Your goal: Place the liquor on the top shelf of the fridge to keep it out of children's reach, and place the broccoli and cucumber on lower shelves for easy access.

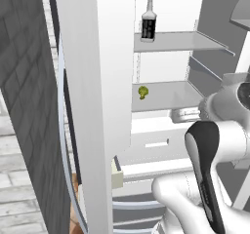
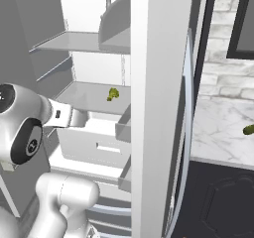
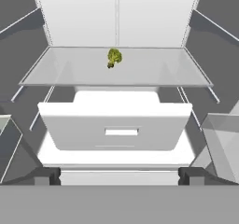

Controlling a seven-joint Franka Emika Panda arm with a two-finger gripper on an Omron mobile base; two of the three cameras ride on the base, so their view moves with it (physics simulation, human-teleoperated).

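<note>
Inside the fridge (image 1: 215, 28), left base view: liquor (image 1: 148, 21) stands on the top shelf (image 1: 180, 42), broccoli (image 1: 143, 92) on a lower shelf (image 1: 171, 96). Right base view: cucumber (image 2: 248, 129) lies on the counter (image 2: 223, 133), at 3 o'clock. Hand view: gripper (image 3: 119, 175) spread wide, empty; broccoli (image 3: 114, 58) well ahead at 12 o'clock.

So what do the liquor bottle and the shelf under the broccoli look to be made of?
The liquor: apparently glass, glossy, with a clear, pale grey body and neck and black label. The shelf under the broccoli: a thin grey-white translucent slab, probably frosted glass or plastic; the render leaves that open.
</note>
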